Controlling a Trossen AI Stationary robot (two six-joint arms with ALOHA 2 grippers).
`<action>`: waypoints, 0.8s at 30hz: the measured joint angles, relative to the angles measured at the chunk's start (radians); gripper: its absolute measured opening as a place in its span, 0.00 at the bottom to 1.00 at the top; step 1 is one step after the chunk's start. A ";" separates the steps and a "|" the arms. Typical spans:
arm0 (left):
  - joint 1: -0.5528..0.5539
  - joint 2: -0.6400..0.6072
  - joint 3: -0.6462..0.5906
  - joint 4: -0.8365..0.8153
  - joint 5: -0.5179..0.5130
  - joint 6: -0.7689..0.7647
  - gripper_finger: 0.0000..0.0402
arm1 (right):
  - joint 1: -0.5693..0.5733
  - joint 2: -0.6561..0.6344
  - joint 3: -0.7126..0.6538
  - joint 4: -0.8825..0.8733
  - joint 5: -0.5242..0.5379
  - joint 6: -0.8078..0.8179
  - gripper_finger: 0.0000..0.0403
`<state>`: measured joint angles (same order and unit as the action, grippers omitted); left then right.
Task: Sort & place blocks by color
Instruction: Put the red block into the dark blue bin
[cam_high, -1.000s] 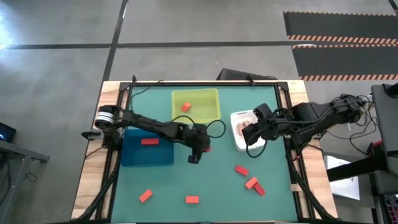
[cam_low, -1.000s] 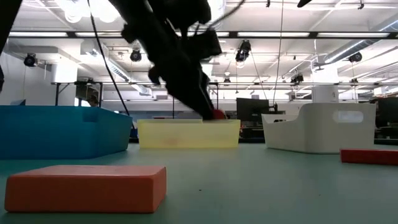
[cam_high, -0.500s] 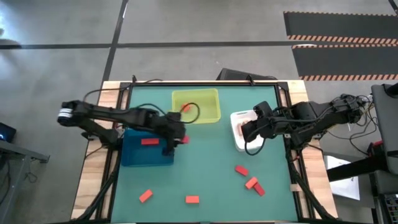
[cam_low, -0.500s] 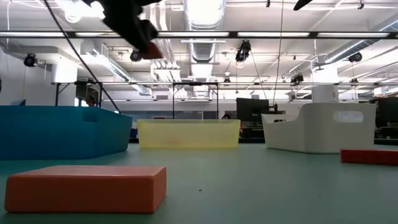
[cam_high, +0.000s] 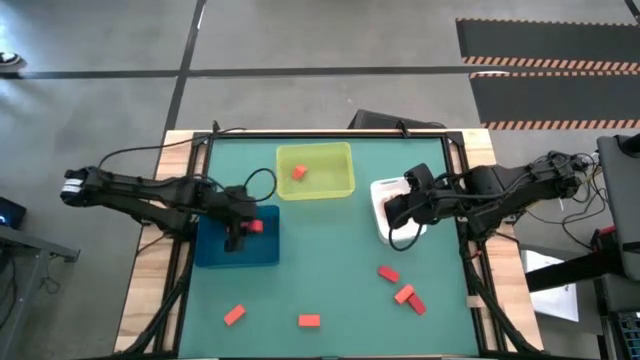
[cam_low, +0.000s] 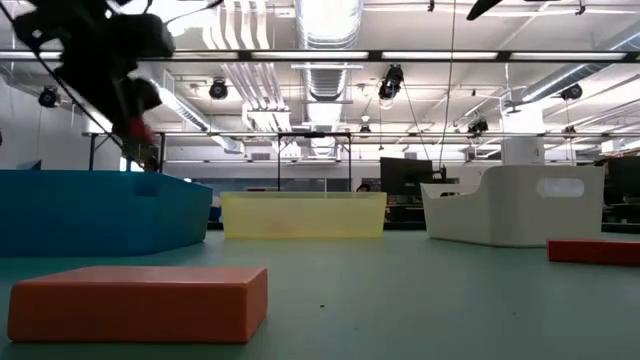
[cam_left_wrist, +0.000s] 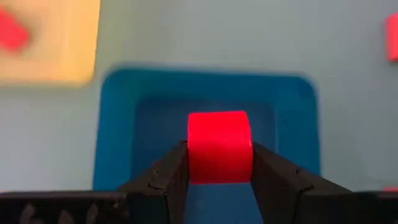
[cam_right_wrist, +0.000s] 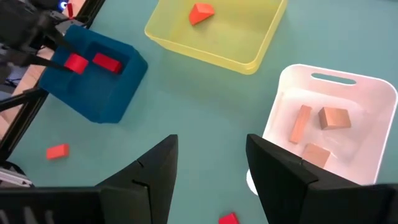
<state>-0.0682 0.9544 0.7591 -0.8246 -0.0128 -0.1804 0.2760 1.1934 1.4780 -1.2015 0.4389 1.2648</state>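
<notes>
My left gripper (cam_high: 243, 229) hangs over the blue tray (cam_high: 212, 250), shut on a red cube (cam_left_wrist: 219, 146). In the low view the cube (cam_low: 134, 130) sits above the tray's rim (cam_low: 100, 180). A red bar (cam_right_wrist: 107, 62) lies inside the blue tray. My right gripper (cam_right_wrist: 210, 149) is open and hovers over the white tray (cam_right_wrist: 339, 78), which holds three tan blocks (cam_right_wrist: 334, 117). An orange block (cam_high: 298, 172) lies in the yellow tray (cam_high: 340, 185). Several red and orange blocks (cam_high: 404, 293) lie loose on the mat. My left gripper pinches the red cube by two opposite side faces (cam_left_wrist: 193, 155), one finger on each. The cube sits between the free ends of the fingers (cam_left_wrist: 165, 180). It is lifted clear, over the blue tray's inside (cam_left_wrist: 149, 137).
Loose blocks lie near the table's front edge: an orange one (cam_high: 234, 315), a red one (cam_high: 309, 321), and three at the right (cam_high: 388, 273). An orange bar (cam_low: 135, 300) fills the low view's foreground. Bare mat lies between the trays and these blocks.
My left gripper has carried the red cube from the table's middle toward the left edge, rising first, then coming down over the blue tray. It has stayed shut on the cube. My right gripper has hardly moved.
</notes>
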 joint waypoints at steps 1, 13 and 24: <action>0.000 -0.012 -0.027 -0.001 0.000 -0.026 0.33 | 0.000 0.000 0.000 0.004 0.001 0.000 0.45; 0.000 0.057 -0.172 0.115 -0.008 -0.065 0.33 | 0.000 0.002 0.000 0.010 0.010 0.006 0.45; 0.000 0.255 -0.193 0.302 -0.015 -0.045 0.33 | 0.000 0.002 0.000 0.010 0.010 0.008 0.45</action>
<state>-0.0681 1.2099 0.5658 -0.5222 -0.0274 -0.2258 0.2760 1.1950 1.4780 -1.1919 0.4488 1.2724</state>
